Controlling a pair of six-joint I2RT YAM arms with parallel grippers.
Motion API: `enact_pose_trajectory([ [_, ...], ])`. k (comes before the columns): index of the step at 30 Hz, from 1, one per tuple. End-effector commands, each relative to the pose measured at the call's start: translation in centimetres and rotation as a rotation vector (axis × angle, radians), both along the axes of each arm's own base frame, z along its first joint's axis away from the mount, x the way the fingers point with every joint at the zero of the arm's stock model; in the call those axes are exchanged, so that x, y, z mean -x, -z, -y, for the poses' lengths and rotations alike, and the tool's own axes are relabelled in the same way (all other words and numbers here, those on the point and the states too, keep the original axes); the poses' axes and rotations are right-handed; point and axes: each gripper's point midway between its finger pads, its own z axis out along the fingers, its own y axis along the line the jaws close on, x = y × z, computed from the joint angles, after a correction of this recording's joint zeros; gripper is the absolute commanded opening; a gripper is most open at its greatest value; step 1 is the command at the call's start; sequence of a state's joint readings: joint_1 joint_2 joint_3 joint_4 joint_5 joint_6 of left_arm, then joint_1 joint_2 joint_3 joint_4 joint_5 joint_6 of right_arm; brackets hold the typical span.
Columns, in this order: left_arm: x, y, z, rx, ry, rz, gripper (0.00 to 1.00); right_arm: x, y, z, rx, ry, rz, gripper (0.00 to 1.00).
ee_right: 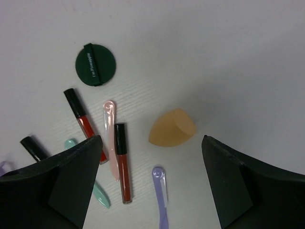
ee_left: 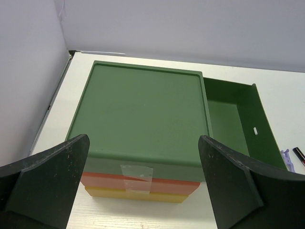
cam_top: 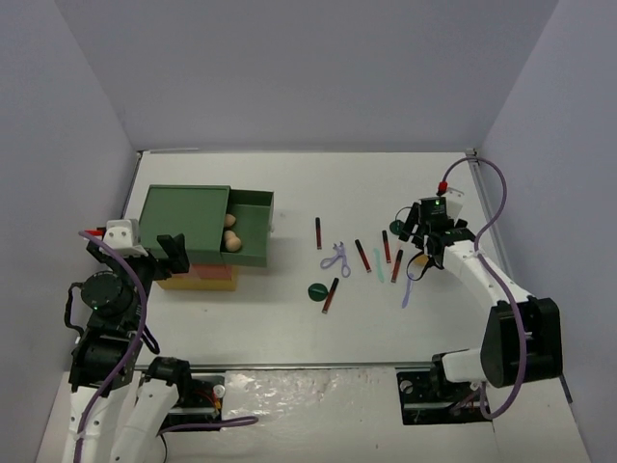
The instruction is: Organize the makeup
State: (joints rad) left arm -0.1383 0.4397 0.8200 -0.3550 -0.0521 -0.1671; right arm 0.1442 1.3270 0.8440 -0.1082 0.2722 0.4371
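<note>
While both pincers stand wide open, neither one grips anything.

Right pincer (ee_right: 150, 139): the fingers (ee_right: 71, 186) are spread to either side of the wrist view, and nothing touches them that I can see. A peach sponge (ee_right: 171, 128) lies on the tabletop (ee_right: 214, 57) in the gap between the two fingers, apart from both.

Taken from that sponge:
- The dark green disc (ee_right: 95, 64) is at 10 o'clock, well apart.
- The pink stick (ee_right: 111, 138) and two dark-red sticks (ee_right: 122, 164) are at 9 o'clock, close side by side.
- The lavender stick (ee_right: 161, 191) is at 6 o'clock.
- The mint stick (ee_right: 101, 196) is at 8 o'clock, partly hidden behind one finger.

Left pincer (ee_left: 144, 138): it is equally wide and empty, hovering beside the drawer box (ee_left: 143, 109), with the fingers framing the box's green top in the wrist view.

Top view: the green drawer (cam_top: 255, 217) is pulled out toward 3 o'clock. Three peach sponges (cam_top: 231, 231) sit inside it, at the end nearest the box. The lavender scissor-like tool (cam_top: 335, 258) lies on the tabletop between the box and the right pincer, with a second green disc (cam_top: 316, 290) at its 7 o'clock.
</note>
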Motion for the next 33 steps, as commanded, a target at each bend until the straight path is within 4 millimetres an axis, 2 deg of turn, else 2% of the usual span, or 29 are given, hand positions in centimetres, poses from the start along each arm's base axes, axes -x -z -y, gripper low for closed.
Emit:
enact_pose_trajectory([
  [1, -0.5, -1.7, 0.3, 0.003, 0.014, 0.058, 0.97, -0.5, 2.1, 1.3, -0.016, 0.085, -0.023, 0.81],
  [5, -0.4, -1.7, 0.3, 0.001, 0.014, 0.06, 0.97, -0.7, 4.1, 2.4, -0.043, 0.111, -0.05, 0.76],
  [11, -0.5, -1.7, 0.4, 0.001, 0.018, 0.06, 0.97, -1.1, 6.2, 2.5, -0.073, 0.113, -0.07, 0.67],
  [14, -0.6, -1.7, 0.4, 0.001, 0.017, 0.056, 0.97, -0.9, 7.4, 2.1, -0.091, 0.101, -0.091, 0.54],
  [16, -0.6, -1.6, 0.4, 0.001, 0.018, 0.054, 0.97, -0.7, 7.7, 2.1, -0.091, 0.102, -0.098, 0.4],
  [22, -0.6, -1.6, 0.5, 0.0, 0.02, 0.052, 0.97, -1.1, 6.4, 1.9, -0.089, 0.078, -0.064, 0.02],
  [24, -0.7, -1.5, 0.5, 0.0, 0.02, 0.051, 0.97, -1.8, 4.4, 1.3, -0.095, 0.048, -0.01, 0.0],
  [26, -0.7, -1.5, 0.5, 0.0, 0.02, 0.049, 0.97, -2.8, 1.6, -0.7, -0.109, -0.025, 0.067, 0.0],
  [27, -0.7, -1.5, 0.5, -0.001, 0.02, 0.049, 0.97, -3.3, -0.2, -2.4, -0.107, -0.081, 0.108, 0.0],
  [28, -0.7, -1.5, 0.5, -0.001, 0.02, 0.048, 0.97, -3.8, -2.0, -4.1, -0.105, -0.139, 0.149, 0.0],
  [31, -0.8, -1.4, 0.5, -0.002, 0.019, 0.046, 0.97, -4.7, -8.7, -11.1, -0.121, -0.349, 0.305, 0.0],
  [33, -0.8, -1.4, 0.5, -0.002, 0.019, 0.043, 0.97, -4.7, -13.4, -17.0, -0.153, -0.527, 0.413, 0.01],
])
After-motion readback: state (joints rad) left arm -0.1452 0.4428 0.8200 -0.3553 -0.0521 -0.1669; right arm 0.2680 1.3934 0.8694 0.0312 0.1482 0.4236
